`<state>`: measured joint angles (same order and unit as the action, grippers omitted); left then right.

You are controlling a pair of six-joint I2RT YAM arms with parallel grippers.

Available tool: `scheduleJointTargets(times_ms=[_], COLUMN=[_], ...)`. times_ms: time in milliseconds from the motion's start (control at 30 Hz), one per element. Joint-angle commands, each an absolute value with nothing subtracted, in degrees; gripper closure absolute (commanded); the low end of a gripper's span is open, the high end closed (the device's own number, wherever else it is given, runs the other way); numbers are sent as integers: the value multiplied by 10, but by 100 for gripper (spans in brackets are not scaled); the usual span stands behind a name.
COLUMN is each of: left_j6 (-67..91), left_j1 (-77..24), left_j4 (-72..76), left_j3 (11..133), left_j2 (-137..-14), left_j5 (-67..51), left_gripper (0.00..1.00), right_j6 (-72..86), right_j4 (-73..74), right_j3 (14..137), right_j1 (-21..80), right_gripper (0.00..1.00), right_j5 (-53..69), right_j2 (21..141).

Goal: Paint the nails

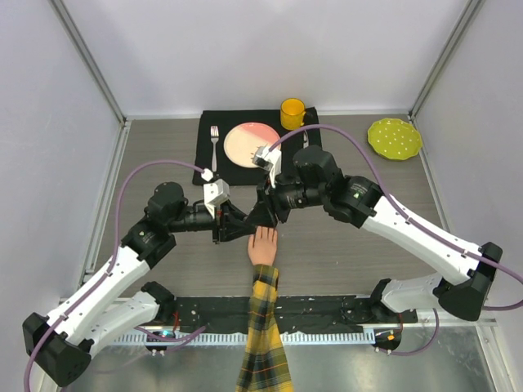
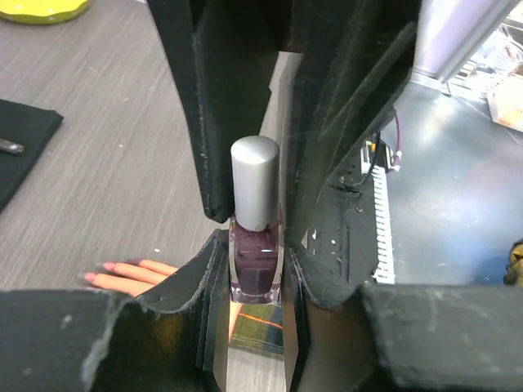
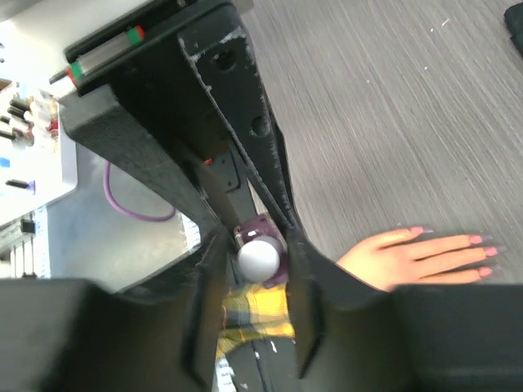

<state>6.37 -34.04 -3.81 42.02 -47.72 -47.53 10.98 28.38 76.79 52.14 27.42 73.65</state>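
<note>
The pale mannequin hand (image 1: pixel 263 245) lies palm down on the table with its plaid sleeve (image 1: pixel 263 343) toward the near edge. Its pink nails (image 3: pixel 474 239) show in the right wrist view, and in the left wrist view (image 2: pixel 106 266). My left gripper (image 1: pixel 245 222) is shut on the purple polish bottle (image 2: pixel 255 265) and holds it upright above the fingertips. My right gripper (image 1: pixel 260 214) meets it from the right. Its fingers (image 2: pixel 221 122) sit tight against both sides of the bottle's silver-grey cap (image 3: pixel 260 257).
At the back, a black placemat (image 1: pixel 214 167) carries a fork (image 1: pixel 215 140) and a pink plate (image 1: pixel 248 144). A yellow mug (image 1: pixel 292 113) stands behind it, and a yellow-green dotted plate (image 1: pixel 394 137) lies at the back right. White walls enclose the table.
</note>
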Motion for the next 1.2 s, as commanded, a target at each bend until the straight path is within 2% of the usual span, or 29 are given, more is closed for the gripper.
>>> scheduleJointTargets(times_ms=[0,33,100,167,200,300,700,767,833,867,900,933,1033,1167], left_j6=[75,74,74,73,72,70,64,65,66,66,65,62,44,19], left_j1=[-339,-339,-339,-339,-339,-339,-339,-339,-339,-339,-339,-339,-339,-339], left_j4=[-3,-3,-3,-4,-3,-5,-18,-19,-19,-20,-17,-15,-43,-49], left_j3=[440,442,444,441,441,446,450,453,449,448,447,447,452,446], left_j2=[-474,-475,-475,-472,-473,-476,-481,-482,-480,-477,-476,-475,-474,-452], left_j5=[-499,-498,-498,-499,-498,-497,-497,-498,-497,-493,-479,-469,-396,-307], left_gripper=[100,100,100,100,100,100,100,100,100,100,100,100,100,100], right_j6=[70,69,65,64,65,62,55,53,53,57,61,68,124,265], right_j4=[312,314,314,316,320,323,350,349,347,347,348,346,296,234], right_j3=[807,808,806,811,814,816,840,835,830,831,831,831,803,786], right_j1=[519,519,519,519,519,519,519,519,519,519,519,519,523,589], right_gripper=[67,74,77,73,63,58,59,63,72,87,96,99,99,99], right_j5=[324,324,323,318,315,305,292,296,301,297,292,285,240,58], right_j2=[744,745,746,753,754,745,739,739,746,751,754,757,757,783])
